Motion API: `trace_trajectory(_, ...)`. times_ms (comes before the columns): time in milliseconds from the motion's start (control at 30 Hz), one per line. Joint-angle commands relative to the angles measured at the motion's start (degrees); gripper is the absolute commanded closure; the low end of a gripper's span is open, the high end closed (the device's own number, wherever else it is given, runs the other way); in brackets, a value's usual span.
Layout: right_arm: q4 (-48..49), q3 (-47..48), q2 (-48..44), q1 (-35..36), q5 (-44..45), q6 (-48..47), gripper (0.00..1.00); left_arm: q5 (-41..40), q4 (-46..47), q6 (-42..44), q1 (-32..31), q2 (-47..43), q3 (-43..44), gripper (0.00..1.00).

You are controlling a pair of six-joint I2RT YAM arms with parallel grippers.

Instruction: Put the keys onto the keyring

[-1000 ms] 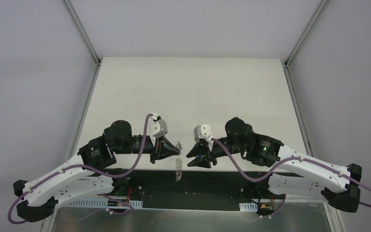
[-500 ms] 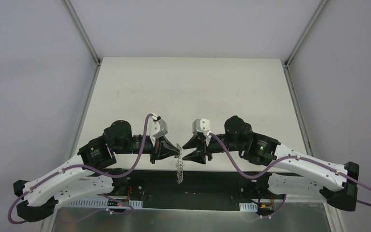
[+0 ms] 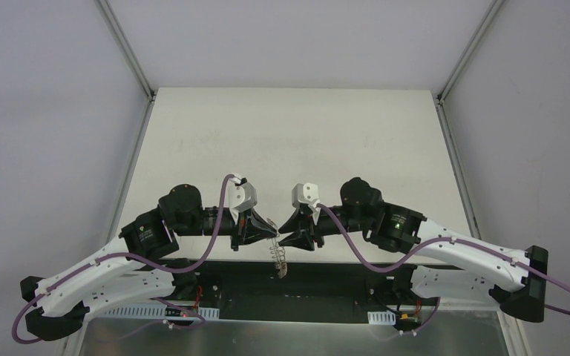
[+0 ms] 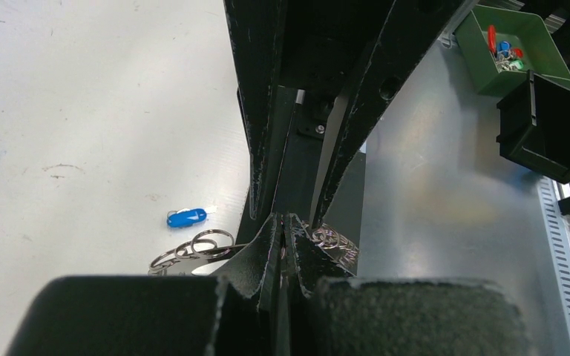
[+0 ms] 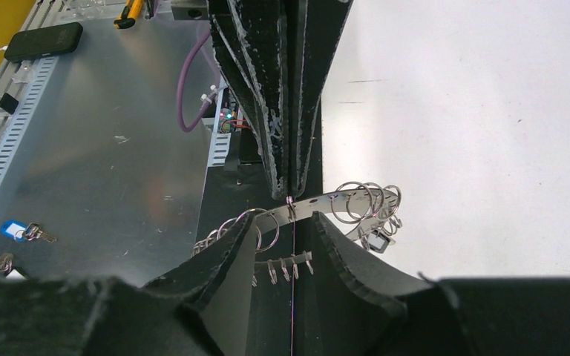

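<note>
left claw (image 4: pixel 283 222) clamped on keyring (image 4: pixel 206 252)

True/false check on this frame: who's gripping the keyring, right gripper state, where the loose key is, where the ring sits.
1. The left gripper is shut on the keyring. True.
2. The right gripper is clamped shut. False: it is open, with a stretch of the keyring between its fingers.
3. A blue-tagged key lies loose on the white table. True.
4. The keyring lies flat on the table. False: the left gripper holds it up at the table's near edge, and part of it hangs down.
</note>
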Motion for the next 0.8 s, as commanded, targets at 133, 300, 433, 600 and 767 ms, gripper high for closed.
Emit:
trace_trajectory(133, 2.94, 1.11, 1.19, 0.21, -2.04, 0.31, 0.7, 1.95, 4.95, 0.4, -0.06, -0.8, 1.05, 1.0)
trace_trajectory(300, 2.92, 1.4, 1.81, 0.14, -2.68, 0.34, 0.76, 1.95, 4.93, 0.35, -0.08, -0.84, 0.88, 1.0)
trace_trajectory(433, 4.52, 1.75, 1.91, 0.15, -2.79, 0.29, 0.82, 1.86, 4.92, 0.4, -0.1, -0.93, 0.85, 1.0)
trace_trajectory(600, 5.19, 1.88, 2.11, 0.13, -2.72, 0.42, 0.9, 1.87, 4.93, 0.4, -0.1, -0.77, 0.66, 1.0)
trace_trajectory(767, 5.31, 2.1, 1.9, 0.17, -2.4, 0.16, 1.0, 1.97, 4.99, 0.44, -0.11, -0.7, 0.51, 1.0)
